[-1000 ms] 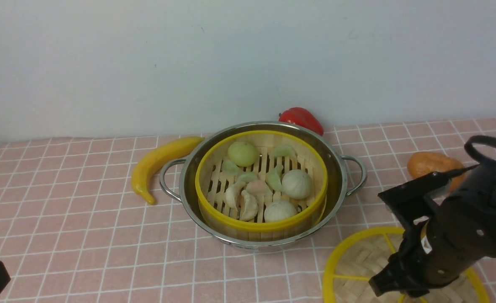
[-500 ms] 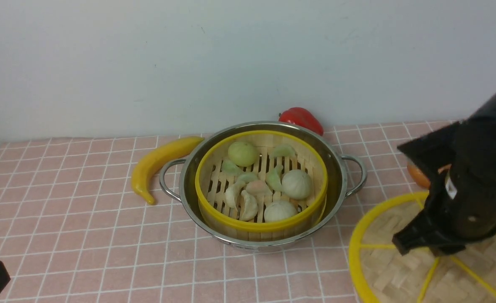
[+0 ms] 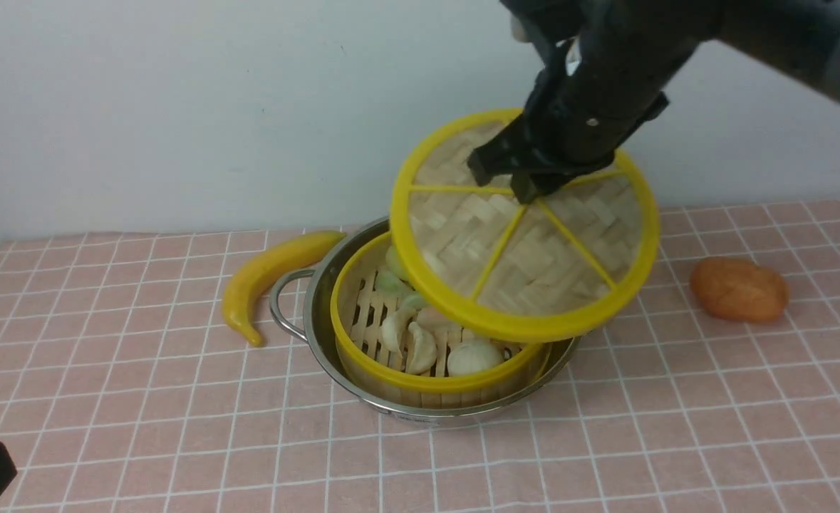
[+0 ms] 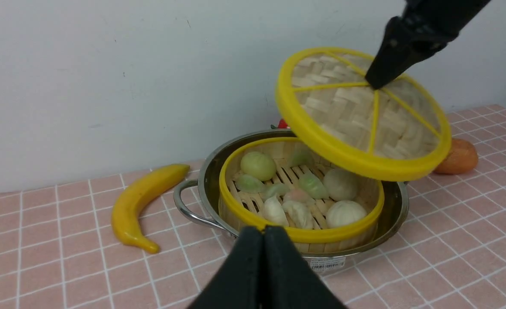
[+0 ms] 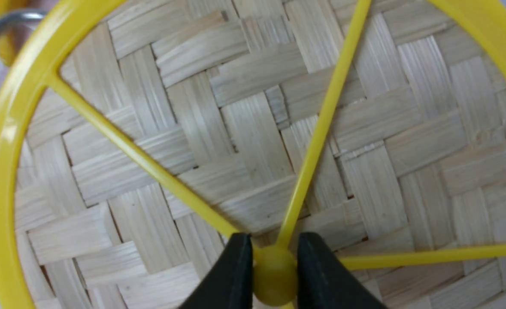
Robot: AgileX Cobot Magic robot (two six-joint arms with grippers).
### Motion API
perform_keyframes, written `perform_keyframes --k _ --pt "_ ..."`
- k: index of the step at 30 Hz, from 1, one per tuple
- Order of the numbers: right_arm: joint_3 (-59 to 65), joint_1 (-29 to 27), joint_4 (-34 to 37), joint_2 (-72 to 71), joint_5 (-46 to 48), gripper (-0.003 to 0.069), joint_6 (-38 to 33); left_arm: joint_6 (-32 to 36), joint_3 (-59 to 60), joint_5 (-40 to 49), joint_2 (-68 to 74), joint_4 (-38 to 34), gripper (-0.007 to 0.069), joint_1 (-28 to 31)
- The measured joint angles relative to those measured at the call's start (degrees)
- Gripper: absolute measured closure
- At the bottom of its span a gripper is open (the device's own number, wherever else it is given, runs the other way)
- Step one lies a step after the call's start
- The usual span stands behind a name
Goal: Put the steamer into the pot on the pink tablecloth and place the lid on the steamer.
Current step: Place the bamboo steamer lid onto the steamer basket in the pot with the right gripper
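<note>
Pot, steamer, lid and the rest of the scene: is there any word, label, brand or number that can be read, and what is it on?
White sticker on the outer wall of the pot: dark print, too small and blurred to read.
Lid, steamer, pink tablecloth: no text.
No other readable text in any view.

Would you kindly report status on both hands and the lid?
Right hand shut on flat woven-bamboo, yellow-rimmed lid, tilted above yellow-rimmed bamboo steamer basket. Steamer seated in shiny steel pot. Left hand shut, empty. Nothing between lid and steamer.
</note>
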Motion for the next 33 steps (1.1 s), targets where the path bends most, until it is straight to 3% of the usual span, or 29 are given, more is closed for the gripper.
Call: perform_keyframes --k 5,33 --pt "-3.2 0.0 4.2 6.9 0.0 0.0514 -1.7 0.0 0.0 0.0 0.0 0.0 0.0646 0.0" --pt "-3.9 1.4 7.4 10.9 -4.2 0.0514 -7.5 0.6 0.0 0.2 0.0 0.0 0.0643 0.0"
